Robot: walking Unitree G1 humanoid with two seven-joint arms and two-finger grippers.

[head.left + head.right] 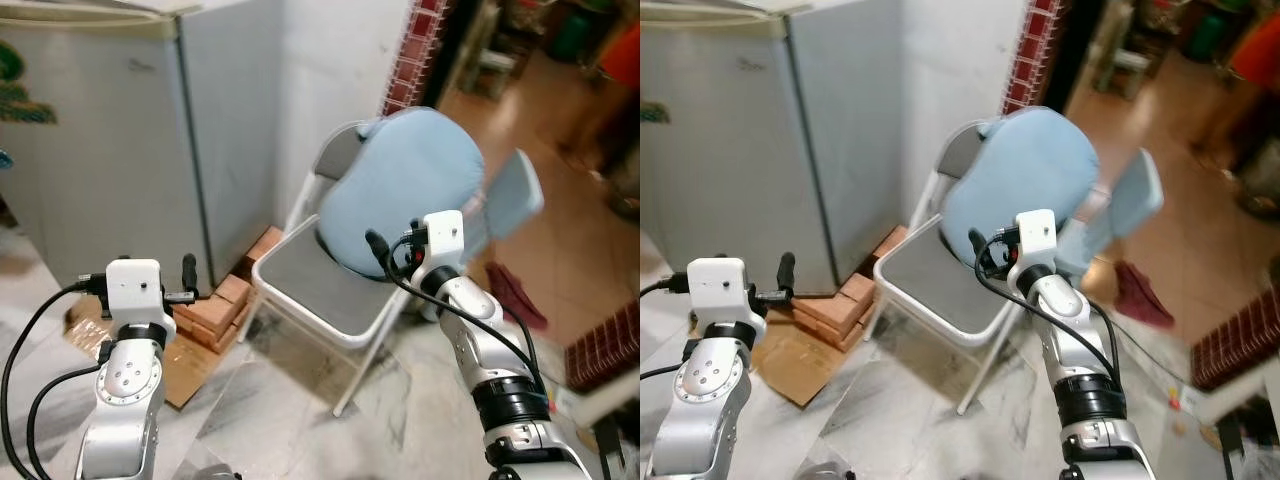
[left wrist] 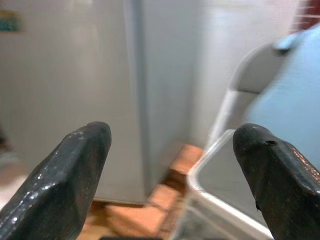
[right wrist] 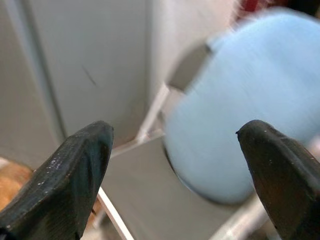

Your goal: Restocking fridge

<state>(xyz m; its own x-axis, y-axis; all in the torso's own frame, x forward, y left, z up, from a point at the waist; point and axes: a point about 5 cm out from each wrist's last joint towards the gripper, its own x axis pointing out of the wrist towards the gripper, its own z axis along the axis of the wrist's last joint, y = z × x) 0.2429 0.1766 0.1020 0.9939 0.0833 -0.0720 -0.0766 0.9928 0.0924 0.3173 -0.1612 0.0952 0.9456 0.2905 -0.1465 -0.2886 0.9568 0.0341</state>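
A grey fridge [image 1: 100, 130] stands at the left with its door closed. My left gripper [image 2: 175, 137] is held up in front of the fridge's right corner, open, with nothing between its fingers [image 1: 189, 272]. My right gripper [image 3: 176, 132] is open and empty too, raised before a white folding chair [image 1: 320, 290]. One of its black fingers [image 1: 378, 246] shows just in front of a light blue cushion [image 1: 410, 190] that leans on the chair's back.
Red bricks [image 1: 215, 310] and a flat piece of cardboard [image 1: 190, 375] lie on the marble floor between fridge and chair. A white wall [image 1: 330, 70] stands behind the chair. A tiled passage [image 1: 570, 200] opens to the right, with a brick ledge [image 1: 600, 350] beside it.
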